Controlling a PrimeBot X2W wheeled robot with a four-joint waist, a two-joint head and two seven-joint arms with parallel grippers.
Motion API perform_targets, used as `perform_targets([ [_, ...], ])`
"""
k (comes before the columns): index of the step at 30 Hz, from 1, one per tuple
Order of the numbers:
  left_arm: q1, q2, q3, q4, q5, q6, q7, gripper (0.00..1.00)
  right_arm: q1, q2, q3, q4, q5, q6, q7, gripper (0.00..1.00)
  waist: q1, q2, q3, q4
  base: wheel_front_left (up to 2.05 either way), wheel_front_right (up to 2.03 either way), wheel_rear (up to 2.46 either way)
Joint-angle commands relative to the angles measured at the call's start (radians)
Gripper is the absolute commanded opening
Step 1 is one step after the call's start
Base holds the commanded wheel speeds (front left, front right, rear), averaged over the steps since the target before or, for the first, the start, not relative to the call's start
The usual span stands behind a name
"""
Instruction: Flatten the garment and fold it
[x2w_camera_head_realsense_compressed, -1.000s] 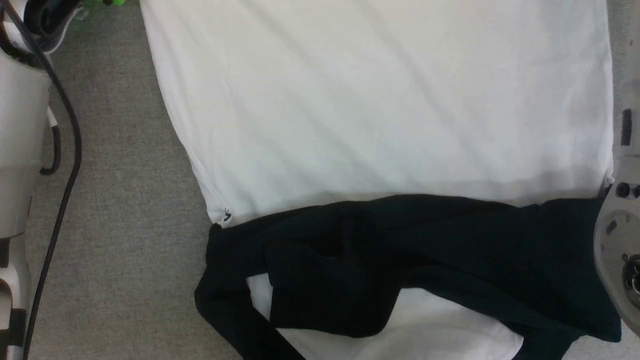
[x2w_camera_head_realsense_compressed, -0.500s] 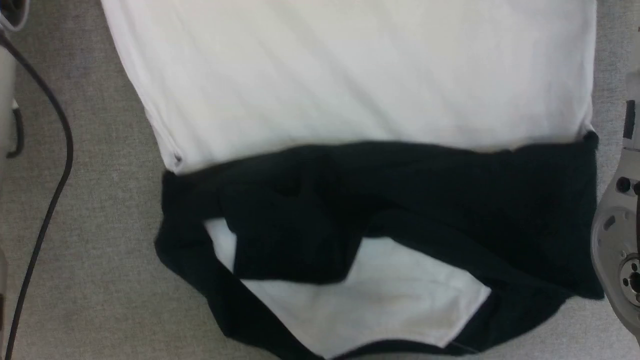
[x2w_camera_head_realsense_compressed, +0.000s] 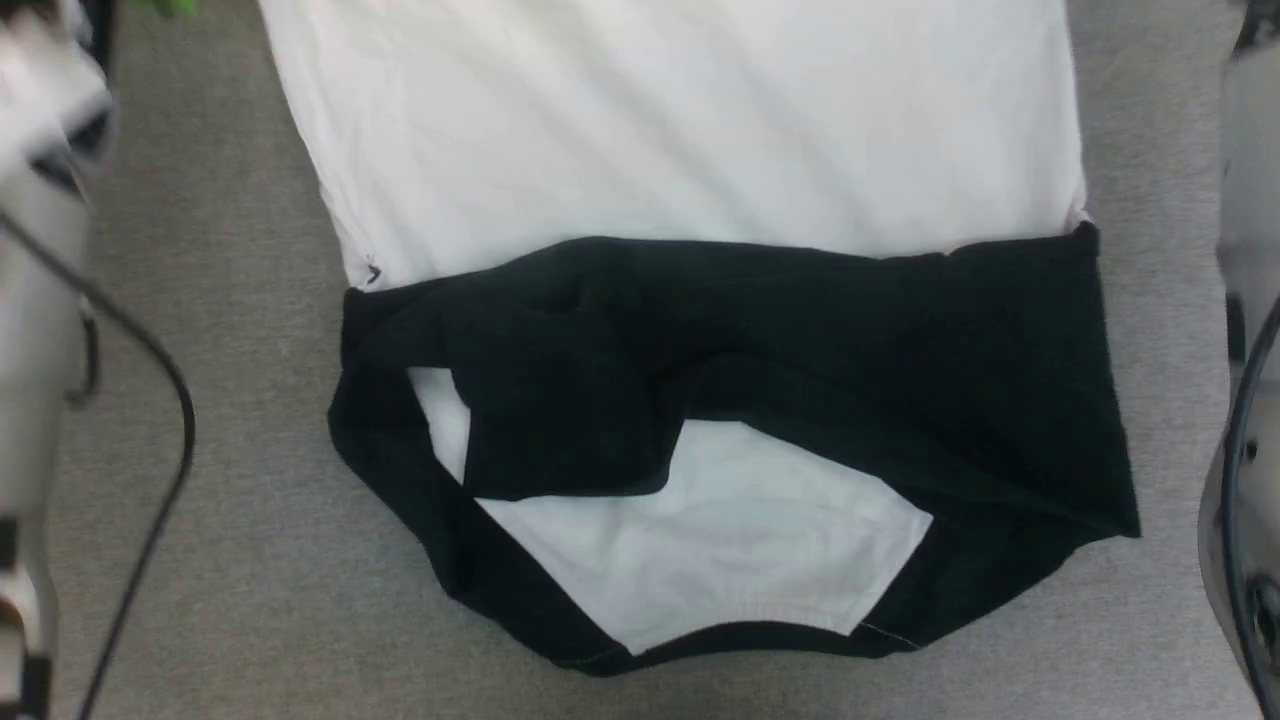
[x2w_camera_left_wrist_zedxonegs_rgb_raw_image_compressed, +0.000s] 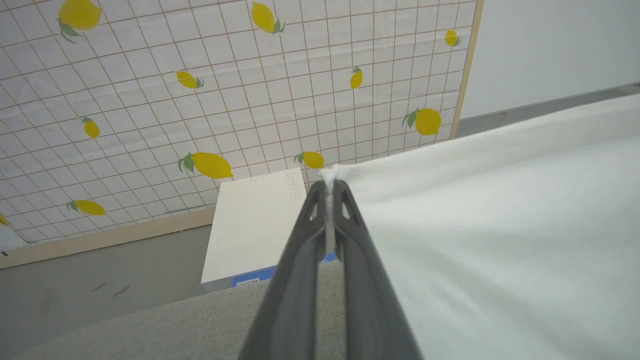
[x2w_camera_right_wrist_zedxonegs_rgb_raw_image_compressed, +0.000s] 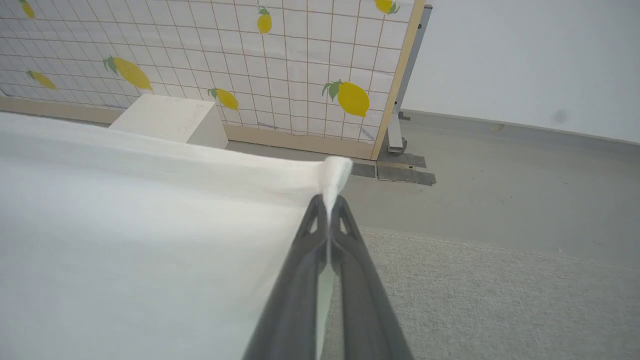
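Observation:
The garment (x2w_camera_head_realsense_compressed: 680, 120) lies on the grey surface in the head view, its white body stretching upward out of frame. Its black sleeves and shoulders (x2w_camera_head_realsense_compressed: 800, 340) are bunched across the near end, around a white patch by the collar. In the left wrist view my left gripper (x2w_camera_left_wrist_zedxonegs_rgb_raw_image_compressed: 329, 186) is shut on a corner of the white cloth (x2w_camera_left_wrist_zedxonegs_rgb_raw_image_compressed: 500, 240), which stretches taut to the right. In the right wrist view my right gripper (x2w_camera_right_wrist_zedxonegs_rgb_raw_image_compressed: 329, 200) is shut on another white corner (x2w_camera_right_wrist_zedxonegs_rgb_raw_image_compressed: 336, 175), the cloth spreading left.
Pale arm parts (x2w_camera_head_realsense_compressed: 40, 300) and a black cable (x2w_camera_head_realsense_compressed: 160, 450) stand at the left edge of the head view, another arm part (x2w_camera_head_realsense_compressed: 1245, 400) at the right. A lemon-patterned screen (x2w_camera_left_wrist_zedxonegs_rgb_raw_image_compressed: 250, 90) and a white box (x2w_camera_left_wrist_zedxonegs_rgb_raw_image_compressed: 255, 225) stand beyond the grey surface (x2w_camera_right_wrist_zedxonegs_rgb_raw_image_compressed: 475, 300).
The head camera has shifted, so the garment sits higher in view and its collar end now shows whole. The black sleeves lie bunched much as they did a second ago.

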Motion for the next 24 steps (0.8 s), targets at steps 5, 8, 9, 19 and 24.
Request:
perform_targets([
  [5, 0.239, 0.025, 0.017, -0.14, -0.046, 0.0, -0.089, 0.0, 0.211, -0.082, 0.087, -0.137, 0.104, -0.002, -0.066, 0.0, 0.0, 0.0, -0.193, 0.019, 0.0, 0.0, 0.0],
  [8, 0.389, 0.033, 0.024, -0.239, -0.074, 0.019, -0.109, 0.0, 0.358, -0.124, 0.116, -0.24, 0.146, -0.002, -0.076, 0.0, 0.0, 0.0, -0.259, 0.032, 0.0, 0.0, 0.0],
  [9, 0.449, 0.039, 0.022, -0.276, -0.082, 0.026, -0.108, 0.0, 0.419, -0.136, 0.116, -0.284, 0.164, -0.002, -0.076, 0.0, 0.0, 0.0, -0.28, 0.037, 0.0, 0.0, 0.0],
  [19, 0.915, 0.064, -0.024, -0.52, -0.239, 0.055, -0.006, 0.0, 0.983, -0.15, -0.009, -0.637, 0.179, -0.002, -0.018, 0.0, 0.0, 0.0, -0.41, 0.088, 0.0, 0.0, 0.0],
  [24, 1.045, 0.07, -0.044, -0.528, -0.34, 0.037, 0.056, 0.0, 1.139, -0.108, -0.071, -0.694, 0.153, -0.002, 0.025, 0.0, 0.0, 0.0, -0.441, 0.101, 0.0, 0.0, 0.0],
])
